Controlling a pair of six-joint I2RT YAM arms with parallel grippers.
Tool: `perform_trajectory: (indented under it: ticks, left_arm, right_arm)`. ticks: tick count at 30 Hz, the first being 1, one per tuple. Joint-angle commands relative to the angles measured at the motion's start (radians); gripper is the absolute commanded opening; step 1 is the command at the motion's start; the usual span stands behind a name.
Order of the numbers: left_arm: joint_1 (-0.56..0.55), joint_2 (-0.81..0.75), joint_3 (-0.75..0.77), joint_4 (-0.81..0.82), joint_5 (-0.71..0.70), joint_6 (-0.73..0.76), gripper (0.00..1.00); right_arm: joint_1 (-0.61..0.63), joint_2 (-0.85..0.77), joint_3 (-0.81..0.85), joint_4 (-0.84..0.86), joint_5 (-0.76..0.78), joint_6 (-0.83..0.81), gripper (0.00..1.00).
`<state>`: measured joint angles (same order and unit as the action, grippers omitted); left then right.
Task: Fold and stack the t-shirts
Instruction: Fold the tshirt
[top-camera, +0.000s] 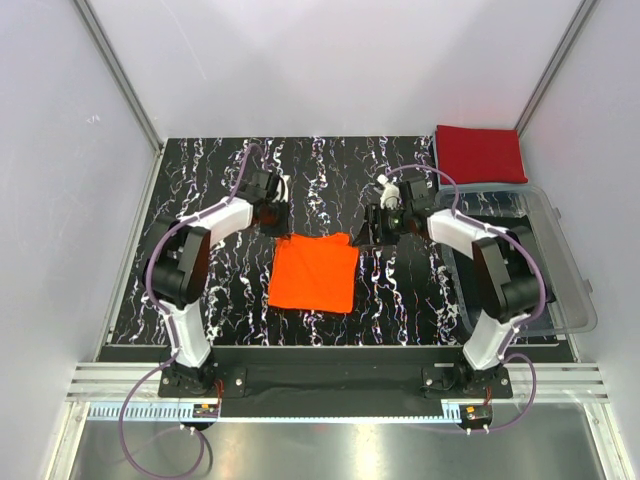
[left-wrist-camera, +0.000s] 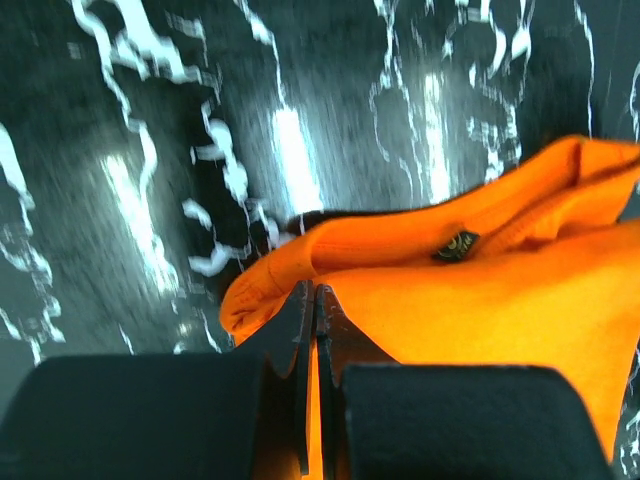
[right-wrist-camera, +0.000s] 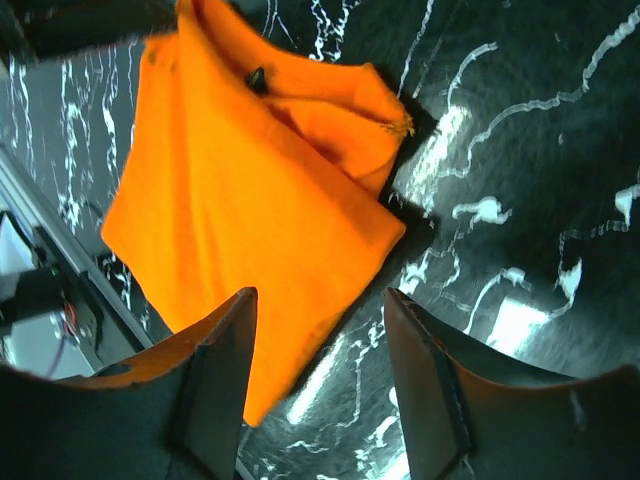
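The orange t-shirt (top-camera: 315, 273) lies folded into a rough square in the middle of the black marbled table (top-camera: 220, 200). My left gripper (top-camera: 278, 216) is at its far left corner. In the left wrist view the jaws (left-wrist-camera: 315, 290) are shut with a sliver of orange cloth (left-wrist-camera: 480, 300) between them. My right gripper (top-camera: 368, 232) is open beside the shirt's far right corner. In the right wrist view its fingers (right-wrist-camera: 320, 295) straddle the edge of the orange cloth (right-wrist-camera: 230, 190), holding nothing. The red t-shirt (top-camera: 480, 152) lies folded at the back right.
A clear plastic bin (top-camera: 560, 270) stands along the table's right side behind the right arm. White walls close in the table on the left, back and right. A metal rail runs along the near edge.
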<state>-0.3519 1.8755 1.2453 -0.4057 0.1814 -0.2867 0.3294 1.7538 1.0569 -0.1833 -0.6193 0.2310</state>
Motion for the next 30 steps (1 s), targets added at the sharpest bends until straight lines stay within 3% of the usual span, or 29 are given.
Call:
perform_trajectory:
  ticks: [1,9,23,27,28,30]
  left_arm:
    - [0.025,0.036,0.086,0.002,0.003,0.031,0.00]
    - [0.025,0.083,0.108,0.002,0.027,0.024,0.00]
    - [0.025,0.112,0.125,0.005,0.030,0.038,0.00]
    - [0.027,0.120,0.132,0.005,0.035,0.034,0.00]
    - [0.027,0.119,0.131,0.005,0.035,0.032,0.00]
    - [0.027,0.113,0.129,0.007,0.032,0.027,0.00]
  right_arm:
    - [-0.006,0.077,0.109,-0.125,-0.125,-0.157,0.62]
    - [-0.006,0.234,0.236,-0.200,-0.111,-0.260,0.67]
    - [0.000,0.349,0.318,-0.214,-0.243,-0.372,0.61]
    - [0.000,0.354,0.331,-0.212,-0.238,-0.369,0.50]
    - [0.000,0.352,0.334,-0.212,-0.247,-0.368,0.37]
    - [0.003,0.343,0.336,-0.211,-0.243,-0.367,0.22]
